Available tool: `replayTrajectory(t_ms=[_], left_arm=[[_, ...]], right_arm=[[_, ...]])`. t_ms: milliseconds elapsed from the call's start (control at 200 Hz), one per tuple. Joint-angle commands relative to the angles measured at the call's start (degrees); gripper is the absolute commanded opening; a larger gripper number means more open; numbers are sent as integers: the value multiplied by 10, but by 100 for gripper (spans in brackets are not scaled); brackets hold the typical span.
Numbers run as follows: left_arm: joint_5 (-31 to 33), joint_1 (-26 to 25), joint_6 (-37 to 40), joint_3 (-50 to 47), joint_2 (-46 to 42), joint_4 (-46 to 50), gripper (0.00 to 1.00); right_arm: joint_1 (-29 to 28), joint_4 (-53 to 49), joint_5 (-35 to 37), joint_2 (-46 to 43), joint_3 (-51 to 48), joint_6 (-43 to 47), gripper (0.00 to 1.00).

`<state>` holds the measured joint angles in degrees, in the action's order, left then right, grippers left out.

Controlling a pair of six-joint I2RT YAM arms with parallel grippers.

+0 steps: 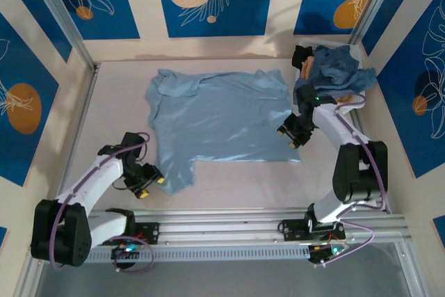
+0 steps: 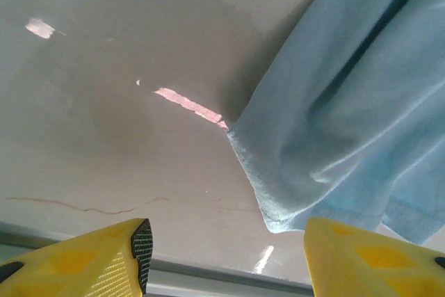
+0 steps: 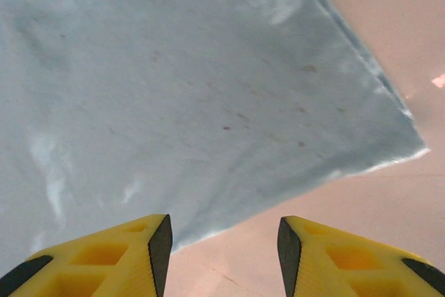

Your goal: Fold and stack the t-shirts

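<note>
Counter: pale, glossy flat counter (image 1: pixel 229 186) under everything
Light shirt: pale sky-blue cloth t-shirt (image 1: pixel 222 119), spread flat mid-counter
Dark shirt: dusty blue cloth t-shirt (image 1: pixel 338 69), crumpled heap past the light shirt's far right corner
Left: yellow left fingers (image 2: pixel 104 259) released, empty, at its near left corner
Right: yellow right fingers (image 3: pixel 118 259) released, empty, at its near right corner

blue leaf-printed wall panels (image 1: pixel 243 5) surround a pale, glossy table (image 1: pixel 229 186).

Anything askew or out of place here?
The pale sky-blue cloth t-shirt lies unevenly: its far-left corner is bunched and a flap juts toward the left gripper. Also, darker blue cloth spills over the rim of the white plastic basket.
</note>
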<state>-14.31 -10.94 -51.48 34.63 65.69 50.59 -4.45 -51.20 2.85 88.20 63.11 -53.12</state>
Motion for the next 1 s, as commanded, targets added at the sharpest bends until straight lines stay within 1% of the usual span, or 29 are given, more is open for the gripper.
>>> replayTrajectory(t_ms=[0, 55, 110, 235, 320, 395, 475, 535, 650, 730, 845, 925, 995], left_arm=[[-17, -15, -46, -6, 23, -54, 58], [-17, -18, -56, -11, 37, -71, 54], [-16, -22, -66, -15, 48, -91, 46], [-12, -27, -76, -15, 74, -125, 18], [12, -27, -67, 6, 76, -95, 0], [61, -27, -62, 33, 52, -32, 0], [118, -27, -71, 51, 3, 36, 0], [142, -27, -82, 53, -38, 69, 0], [130, -27, -102, 35, -86, 76, 0], [120, -27, -115, 23, -99, 71, 0], [124, -28, -120, 22, -112, 71, 0], [116, -27, -117, 22, -109, 65, 0], [112, -27, -115, 23, -105, 60, 0]], right_arm=[[14, -16, -3, -21, -36, -4, 48], [15, -14, -2, -30, -44, -4, 48], [15, -15, -2, -36, -50, -6, 47], [19, -17, 4, -44, -60, -11, 46], [33, -16, 4, -55, -75, -21, 47], [45, -22, 17, -69, -85, -29, 49], [61, -25, 28, -81, -96, -39, 53], [71, -23, 27, -81, -102, -43, 55], [73, -5, 20, -54, -106, -45, 57], [73, 0, 10, -22, -103, -53, 57], [67, 18, -12, 0, -111, -73, 57], [55, -3, -14, -1, -113, -92, 56], [41, -15, 1, -25, -127, -111, 56]])
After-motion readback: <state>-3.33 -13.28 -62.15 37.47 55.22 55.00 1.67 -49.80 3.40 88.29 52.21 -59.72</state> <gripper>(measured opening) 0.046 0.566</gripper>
